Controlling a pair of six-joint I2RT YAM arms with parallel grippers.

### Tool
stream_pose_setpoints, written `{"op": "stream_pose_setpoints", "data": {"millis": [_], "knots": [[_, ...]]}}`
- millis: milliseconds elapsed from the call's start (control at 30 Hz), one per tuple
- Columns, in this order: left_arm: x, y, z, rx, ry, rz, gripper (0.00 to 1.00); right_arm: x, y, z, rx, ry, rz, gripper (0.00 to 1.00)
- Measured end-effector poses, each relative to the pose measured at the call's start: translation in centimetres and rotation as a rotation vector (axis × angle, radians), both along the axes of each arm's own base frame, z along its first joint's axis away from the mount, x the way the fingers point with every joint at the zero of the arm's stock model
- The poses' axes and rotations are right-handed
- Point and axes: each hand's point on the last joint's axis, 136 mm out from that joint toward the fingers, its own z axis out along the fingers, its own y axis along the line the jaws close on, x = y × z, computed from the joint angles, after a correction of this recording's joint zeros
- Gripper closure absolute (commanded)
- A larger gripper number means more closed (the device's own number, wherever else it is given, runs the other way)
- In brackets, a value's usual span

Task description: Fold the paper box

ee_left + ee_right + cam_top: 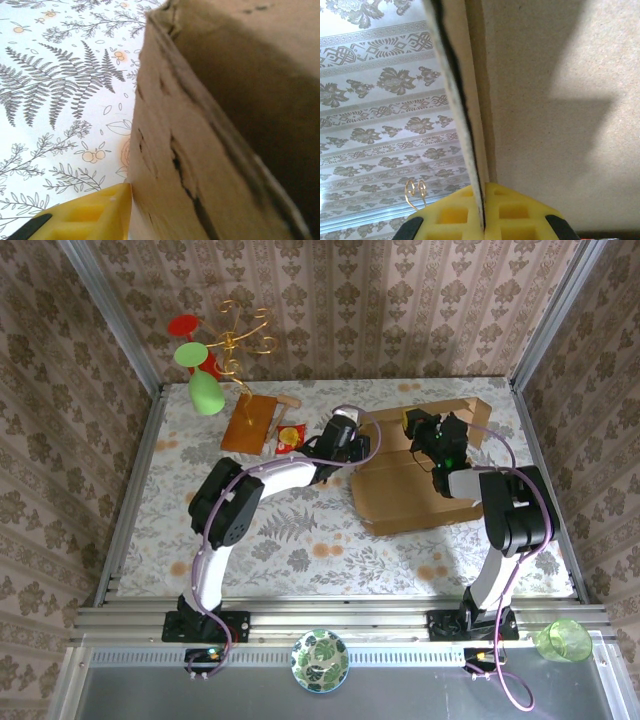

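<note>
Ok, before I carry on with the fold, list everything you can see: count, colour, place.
paper box: one, brown, right-centre of the table, far panel raised
wooden board: one, orange-brown, far left of the table
small packet: one, red and yellow, just right of the board
wire stand: one, gold, far left corner
green goblet: one, by the stand
red goblet: one, by the stand
bowl: one, green leaf pattern, near rail between the arm bases
cup: one, clear green, near right corner
table: one, white floral cover
left pincer: one, yellow finger beside the box's left wall
right pincer: one, yellow, closed on a box panel edge
</note>
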Motion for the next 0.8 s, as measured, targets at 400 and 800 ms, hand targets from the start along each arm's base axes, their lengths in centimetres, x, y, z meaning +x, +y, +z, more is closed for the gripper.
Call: {"op": "stream_pose_setpoints", "data": {"millis": [400, 800], "knots": [[1.2, 0.4, -0.9, 0.063, 0.001, 0.065, 0.66, 0.0, 0.4, 0.0, 0.016, 0.005, -0.011, 1.00], [1.8, 1.3, -1.1, 0.117, 0.010, 0.137, 0.99, 0.1, 0.6, 0.1, 0.017, -0.001, -0.022, 0.93]]}}
